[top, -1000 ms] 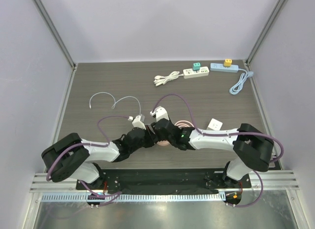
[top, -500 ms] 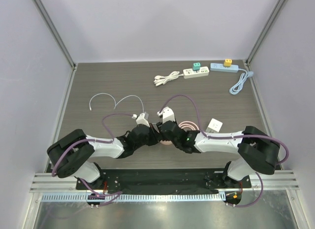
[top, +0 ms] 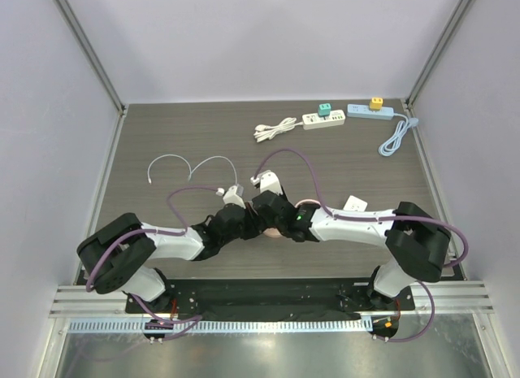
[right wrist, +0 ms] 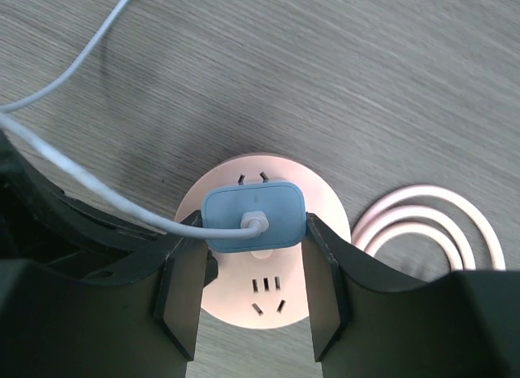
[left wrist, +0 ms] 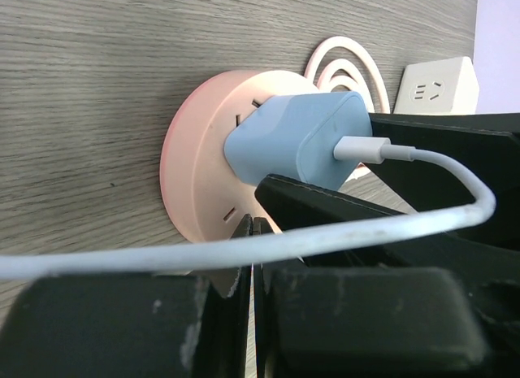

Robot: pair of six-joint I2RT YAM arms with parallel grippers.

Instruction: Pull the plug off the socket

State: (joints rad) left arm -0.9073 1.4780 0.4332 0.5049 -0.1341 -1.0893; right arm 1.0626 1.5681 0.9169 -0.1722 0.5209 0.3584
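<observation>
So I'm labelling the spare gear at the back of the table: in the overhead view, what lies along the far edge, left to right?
Bundled white cable → white power strip → green adapter plugged into it → blue power strip → yellow adapter on it → coiled blue cord.

Matt plastic plug (right wrist: 253,218), smooth pink socket (right wrist: 264,303), wood-grain table (right wrist: 366,85).

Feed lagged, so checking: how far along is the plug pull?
Done: the right gripper clamps the light-blue square plug, and the shut left gripper rests against the round pink socket. In hand: the pull. Left: the plug sits seated, not yet freed.
</observation>
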